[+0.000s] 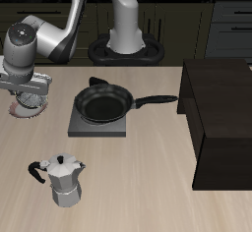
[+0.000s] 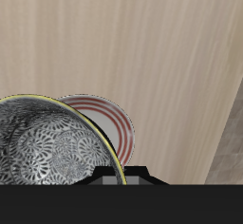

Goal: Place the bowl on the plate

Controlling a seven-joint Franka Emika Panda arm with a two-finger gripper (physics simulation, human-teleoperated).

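My gripper (image 1: 27, 87) hangs low over the table's edge, shut on the rim of the bowl (image 1: 32, 101). The wrist view shows the bowl (image 2: 52, 147) close up, grey-white speckled inside with a thin yellow rim, held at its edge by the gripper (image 2: 114, 177). Just under and partly behind the bowl lies the plate (image 2: 112, 120), with reddish rings and a pale centre. In the exterior view only a reddish sliver of the plate (image 1: 14, 109) peeks out beside the bowl. Whether the bowl touches the plate cannot be told.
A black frying pan (image 1: 103, 103) with a long handle sits on a grey square board (image 1: 98, 130) mid-table. A metal moka pot (image 1: 61, 180) stands nearer the front edge. A dark cabinet block (image 1: 221, 123) stands on the right side.
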